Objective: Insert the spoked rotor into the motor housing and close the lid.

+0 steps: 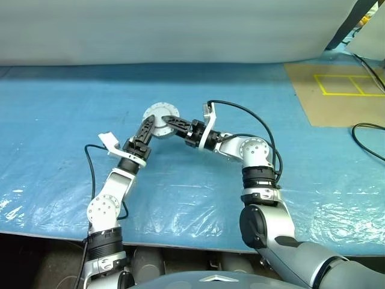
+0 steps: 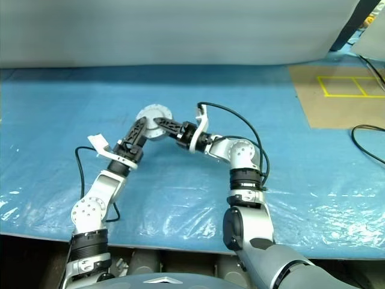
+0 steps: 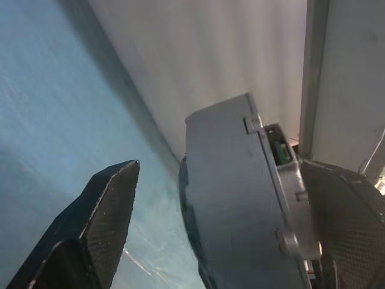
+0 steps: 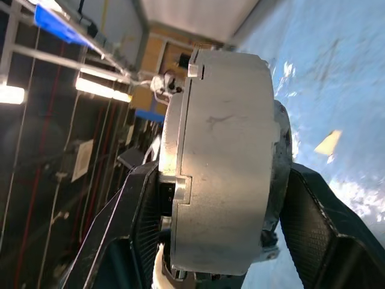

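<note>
Motor housing (image 4: pixel 222 162), round silver-grey metal drum, lid on, pinched by right gripper (image 4: pixel 210 241) from 3 o'clock; left gripper (image 3: pixel 222 235) spread around it, 7 o'clock.

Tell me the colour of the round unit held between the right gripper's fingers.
Silver-grey metal motor housing; shows best in the right wrist view.

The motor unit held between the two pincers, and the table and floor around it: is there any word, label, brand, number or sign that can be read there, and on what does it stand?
No readable text on the silver motor unit.
White tag by the left pincer: no writing visible.
Yellow lines on the brown floor mat: a marked grid, not letters.
Right pincer: no markings visible.
</note>
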